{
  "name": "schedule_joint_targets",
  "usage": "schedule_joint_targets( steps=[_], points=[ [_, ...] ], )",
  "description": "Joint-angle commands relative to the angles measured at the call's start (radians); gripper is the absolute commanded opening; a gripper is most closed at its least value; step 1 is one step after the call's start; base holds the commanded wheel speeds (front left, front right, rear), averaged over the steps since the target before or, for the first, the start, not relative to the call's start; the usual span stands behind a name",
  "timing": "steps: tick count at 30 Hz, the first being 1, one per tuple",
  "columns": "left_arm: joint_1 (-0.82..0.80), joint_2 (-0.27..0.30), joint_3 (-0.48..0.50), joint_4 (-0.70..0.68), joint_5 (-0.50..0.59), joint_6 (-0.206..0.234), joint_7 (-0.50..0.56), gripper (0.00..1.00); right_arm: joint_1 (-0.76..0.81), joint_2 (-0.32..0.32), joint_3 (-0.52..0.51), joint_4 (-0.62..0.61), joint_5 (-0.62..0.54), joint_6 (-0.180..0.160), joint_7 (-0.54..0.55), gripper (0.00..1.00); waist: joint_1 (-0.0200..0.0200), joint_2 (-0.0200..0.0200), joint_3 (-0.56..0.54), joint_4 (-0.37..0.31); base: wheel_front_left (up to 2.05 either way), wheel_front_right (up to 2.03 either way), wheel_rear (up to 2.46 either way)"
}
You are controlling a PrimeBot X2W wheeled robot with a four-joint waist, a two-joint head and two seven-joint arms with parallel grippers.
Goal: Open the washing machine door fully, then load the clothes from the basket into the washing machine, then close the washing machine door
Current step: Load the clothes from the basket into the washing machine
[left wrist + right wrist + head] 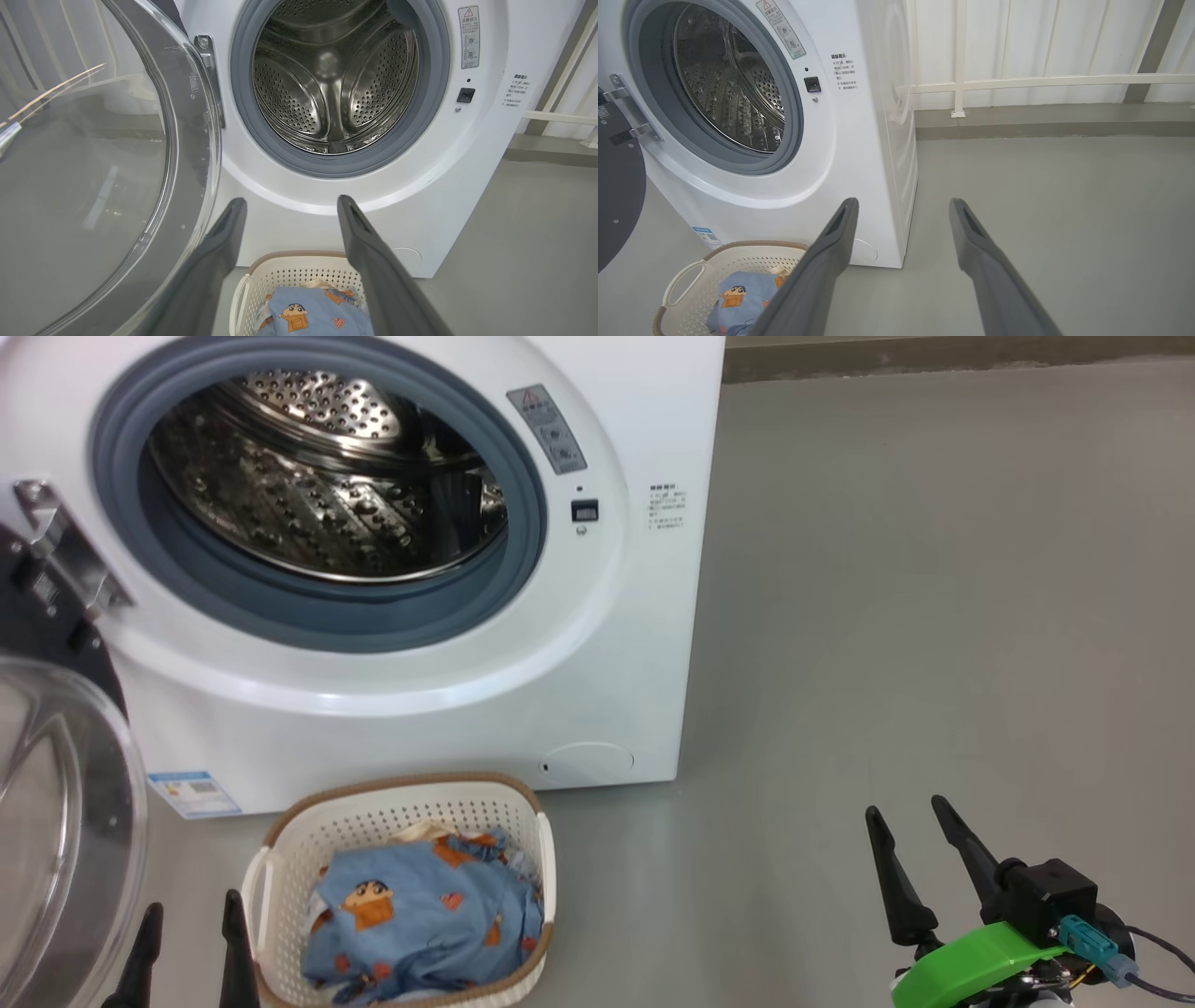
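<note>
The white washing machine [616, 644] stands ahead with its steel drum [327, 476] bare. Its door [65, 821] hangs swung open at the left, glass bowl [93, 177] facing me. On the floor in front sits the cream basket [289, 845] holding the light blue cartoon-print clothes [420, 915], with a cream piece peeking out behind them. My left gripper [191, 919] is open at the basket's left side, between basket and door. My right gripper [910, 821] is open over bare floor, well right of the basket. The clothes [308, 312] [738, 298] lie untouched.
Grey floor [934, 616] stretches to the right of the machine. A white railing [1017, 84] and a low kerb run along the back wall. A blue label sticker [194, 793] marks the machine's lower front, and a small round flap [588, 763] sits low on the right.
</note>
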Motion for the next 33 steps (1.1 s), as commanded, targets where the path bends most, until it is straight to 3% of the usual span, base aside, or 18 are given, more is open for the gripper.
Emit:
schedule_joint_targets(
  steps=[1,11,33],
  points=[
    [-0.039,0.017,0.038,-0.028,0.006,0.005,-0.005,1.0,-0.024,0.0,0.02,-0.02,0.009,0.002,-0.012,1.0,0.0,0.0,0.002,0.0,1.69,-1.69,0.0],
    [-0.038,0.017,0.043,-0.016,0.01,0.007,-0.005,1.0,-0.031,0.0,0.017,-0.021,0.008,0.002,-0.012,1.0,0.0,0.0,0.014,-0.001,1.0,-1.0,0.0],
    [-0.042,0.017,0.003,0.022,-0.018,-0.008,-0.005,1.0,-0.037,0.0,0.017,-0.019,0.012,0.002,-0.012,1.0,0.0,0.0,0.04,-0.002,0.03,-0.03,0.0]
  ],
)
